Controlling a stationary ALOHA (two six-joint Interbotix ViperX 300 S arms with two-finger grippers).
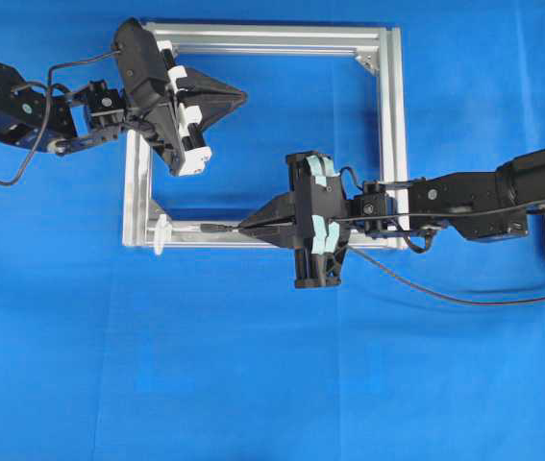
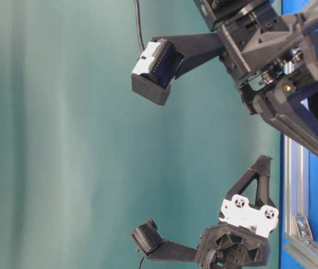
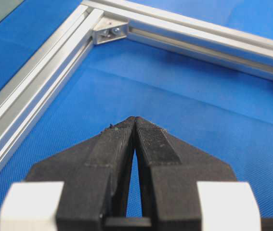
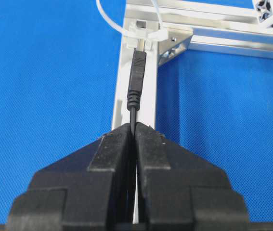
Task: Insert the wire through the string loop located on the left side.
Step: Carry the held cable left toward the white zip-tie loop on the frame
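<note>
Presently the wire (image 4: 136,84) lies along the near bar of the aluminium frame (image 1: 394,115), its plug pointing left at the string loop (image 4: 111,20) on the near-left corner, tip just short of the white tie there. Behind the plug, the right gripper (image 4: 135,131) is clamped on the wire. Farther off, over the frame's interior near the far-left corner, the left gripper (image 3: 135,123) has its jaws pressed together, holding nothing, above the blue mat (image 1: 253,384).

black arms (image 1: 464,197), possibly teal-taped claw (image 1: 243,229)
</note>
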